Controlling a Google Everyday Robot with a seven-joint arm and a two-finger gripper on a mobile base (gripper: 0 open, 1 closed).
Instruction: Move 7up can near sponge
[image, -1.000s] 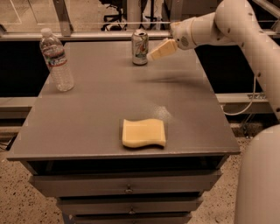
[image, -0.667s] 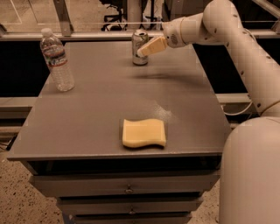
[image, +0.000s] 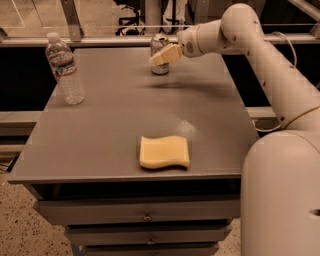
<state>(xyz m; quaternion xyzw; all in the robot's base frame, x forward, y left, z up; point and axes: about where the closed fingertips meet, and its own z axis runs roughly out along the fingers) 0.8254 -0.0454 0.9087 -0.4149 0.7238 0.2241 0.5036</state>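
Note:
The 7up can (image: 160, 69) stands upright at the far middle of the grey table (image: 110, 115). It is a small silvery can with a silver top. My gripper (image: 157, 58) reaches in from the right at the can's height, and its pale tip overlaps the can's front. The pale yellow sponge (image: 164, 152) lies flat near the table's front edge, well in front of the can. The arm runs from the lower right up and over to the can.
A clear plastic water bottle (image: 65, 70) stands upright at the table's far left. Drawers (image: 145, 216) sit under the tabletop. A rail and glass panel (image: 100, 27) run behind the far edge.
My gripper has moved left from beside the can until it overlaps the can's front. The can, sponge and bottle have not moved.

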